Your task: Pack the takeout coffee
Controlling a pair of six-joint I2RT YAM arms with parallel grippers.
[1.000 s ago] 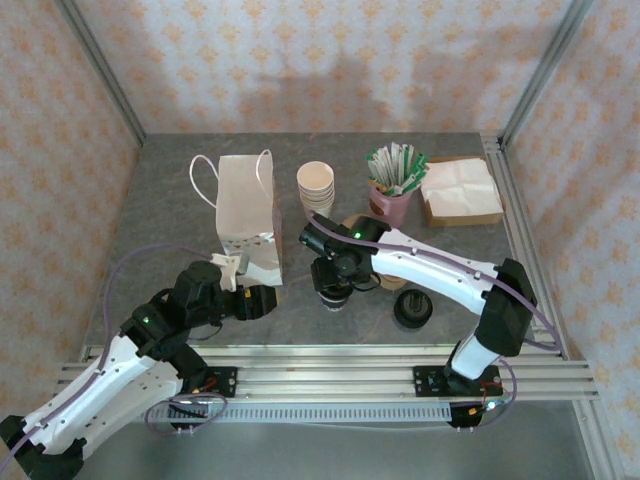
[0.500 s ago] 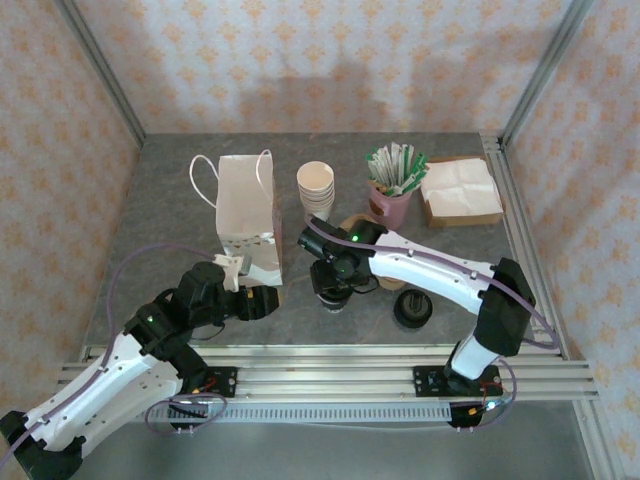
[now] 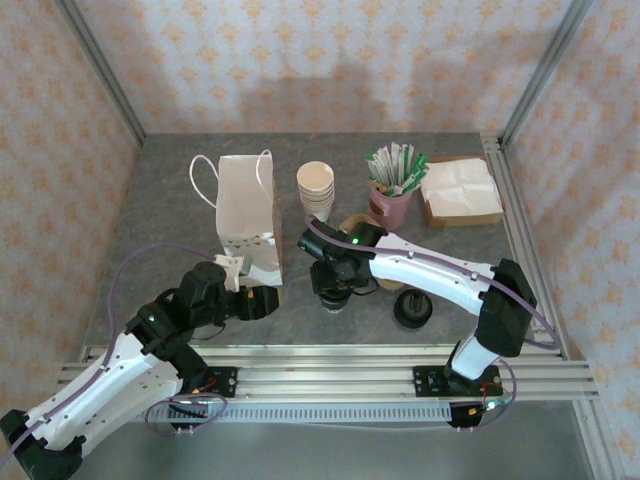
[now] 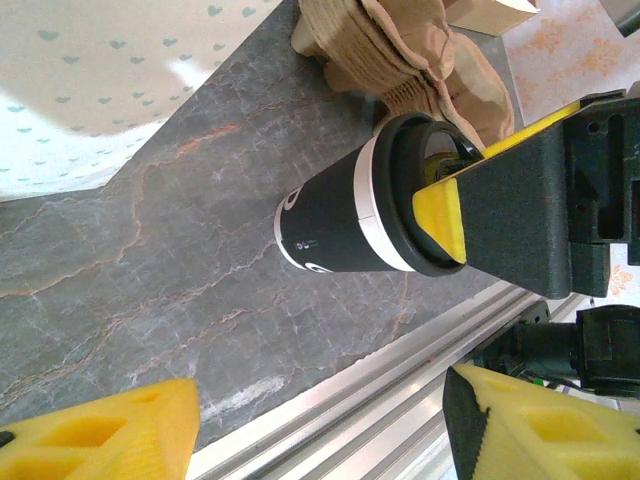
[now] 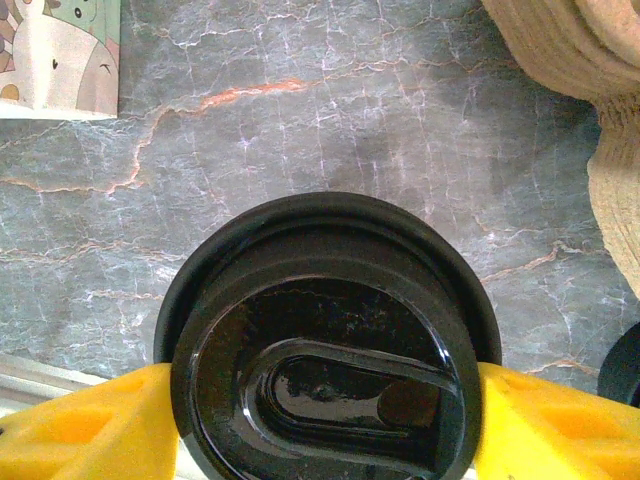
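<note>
From above, the right gripper (image 3: pixel 333 283) hid most of the cup (image 3: pixel 331 304). At the right wrist, the lid (image 5: pixel 325 330) ran off the bottom edge and covered the cup's wall.

Open grey stone worktop (image 3: pixel 165 215) left of white paper bag w/ handles (image 3: pixel 247 205), also far-centre. Gap btwn bag and black-lidded takeout coffee cup (image 3: pixel 332 298) is narrow, left claw (image 3: pixel 262 302) sits in front of bag. Behind cup: brown pulp cup carriers (image 3: pixel 352 224), stack of cream paper cups (image 3: pixel 316 188). Right side: stack of black lids (image 3: pixel 412 308) near. Right claw (image 3: pixel 332 284) covers cup top.
</note>
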